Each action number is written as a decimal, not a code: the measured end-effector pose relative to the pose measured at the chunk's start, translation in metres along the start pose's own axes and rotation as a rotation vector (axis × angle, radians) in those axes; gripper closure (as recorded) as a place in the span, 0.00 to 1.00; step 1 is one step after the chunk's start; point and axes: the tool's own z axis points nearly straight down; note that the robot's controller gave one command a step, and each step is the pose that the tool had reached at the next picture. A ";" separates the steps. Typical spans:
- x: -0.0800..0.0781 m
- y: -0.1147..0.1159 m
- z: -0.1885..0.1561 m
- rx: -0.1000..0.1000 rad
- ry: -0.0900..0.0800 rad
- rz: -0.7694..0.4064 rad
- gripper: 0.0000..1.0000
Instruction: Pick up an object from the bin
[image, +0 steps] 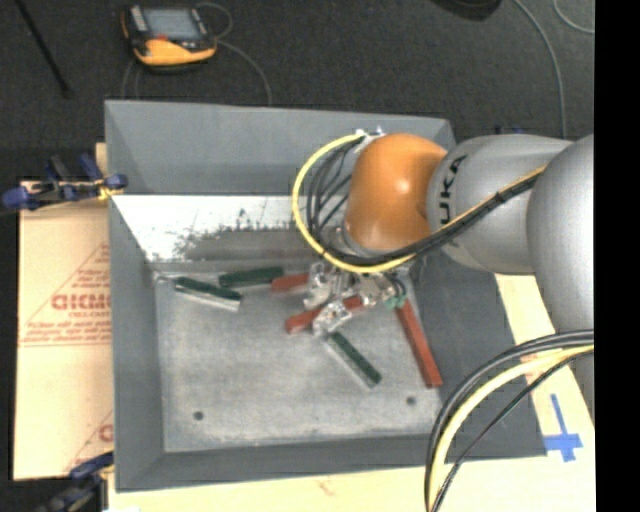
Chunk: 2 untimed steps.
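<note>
The bin (230, 385) was dull grey with a finely mottled floor. Its far wall bore a pale, bright band peppered with dark specks toward the left. The far-left stick (207, 290) was dark green edged in pale grey, and the stick beside it (252, 274) and the middle stick (357, 360) were dark green too. The long right stick (418, 345) and two short centre sticks (303, 322) were brick red. The wrist cover (390, 195) was glossy orange. The arm (510, 200) was silver-grey with black lettering, and the looped cables (300, 205) were yellow and black.
</note>
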 end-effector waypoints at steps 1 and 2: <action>0.000 0.000 0.000 0.001 -0.002 0.002 1.00; 0.024 -0.024 -0.148 0.005 -0.014 0.062 1.00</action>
